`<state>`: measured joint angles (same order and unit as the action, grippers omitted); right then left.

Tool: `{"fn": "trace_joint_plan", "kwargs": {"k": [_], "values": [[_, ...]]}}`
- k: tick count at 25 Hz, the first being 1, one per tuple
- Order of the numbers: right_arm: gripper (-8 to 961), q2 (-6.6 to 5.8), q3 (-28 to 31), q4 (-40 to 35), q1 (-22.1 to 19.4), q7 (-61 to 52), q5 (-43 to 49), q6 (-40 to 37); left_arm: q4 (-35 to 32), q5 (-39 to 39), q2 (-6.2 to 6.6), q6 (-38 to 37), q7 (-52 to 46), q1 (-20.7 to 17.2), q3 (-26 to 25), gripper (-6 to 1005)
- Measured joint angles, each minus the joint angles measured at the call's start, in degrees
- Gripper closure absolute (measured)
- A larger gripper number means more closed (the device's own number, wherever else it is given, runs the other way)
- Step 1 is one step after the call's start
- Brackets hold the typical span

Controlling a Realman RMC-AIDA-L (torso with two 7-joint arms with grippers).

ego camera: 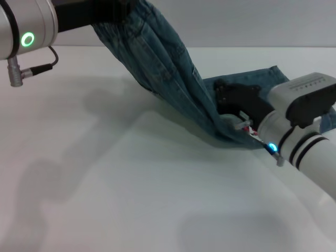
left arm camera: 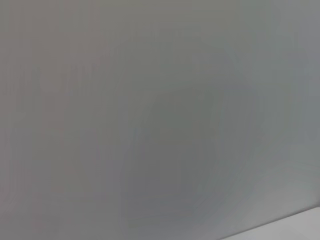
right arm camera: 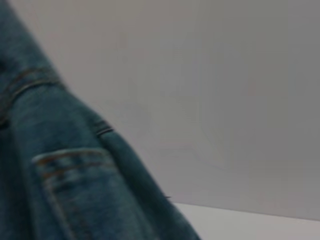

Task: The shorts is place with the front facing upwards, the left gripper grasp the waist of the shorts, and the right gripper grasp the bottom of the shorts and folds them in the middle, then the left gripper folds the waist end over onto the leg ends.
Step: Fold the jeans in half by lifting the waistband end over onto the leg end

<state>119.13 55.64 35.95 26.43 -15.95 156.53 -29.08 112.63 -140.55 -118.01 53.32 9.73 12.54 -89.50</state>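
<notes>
Shorts [ego camera: 163,68], one denim pair, are hanging in a taut slope from the left gripper [ego camera: 113,11], raised at the upper edge of the head view, down to the right gripper [ego camera: 231,107], held low above the white surface [ego camera: 131,194]. The left gripper's fingers are closed; whether the right gripper's fingers are closed cannot be told. Bare surface is lying open on the near side.

Faded blue denim shorts [ego camera: 168,79] with orange-brown stitching on a white table [ego camera: 131,184]; black right gripper [ego camera: 236,113], silver-white arm, blue light.
</notes>
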Motion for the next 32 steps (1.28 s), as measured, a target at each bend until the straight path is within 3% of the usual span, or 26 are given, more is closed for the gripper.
{"fn": "trace_joint_plan", "kwargs": {"k": [12, 16, 26, 32], "values": [[952, 0.30, -8.78, -0.85, 8.14, -7.70, 0.02, 0.90, 1.88, -0.08, -0.03, 0.04, -0.53, 0.30, 1.57, 907], [952, 0.41, -9.33, -1.29, 9.55, -8.11, 0.02, 2.21, 1.71, -0.08, -0.05, -0.18, -0.52, 0.32, 1.87, 909], [952, -0.92, 0.81, -0.74, -0.66, -7.61, 1.59, 1.46, 1.94, 0.02, -0.02, -0.26, -0.14, 0.01, 1.69, 910], [952, -0.53, 1.24, -1.00, -1.77, -8.01, 2.03, 2.72, 2.03, 0.27, -0.02, -0.37, -0.03, 0.94, 1.44, 909]]}}
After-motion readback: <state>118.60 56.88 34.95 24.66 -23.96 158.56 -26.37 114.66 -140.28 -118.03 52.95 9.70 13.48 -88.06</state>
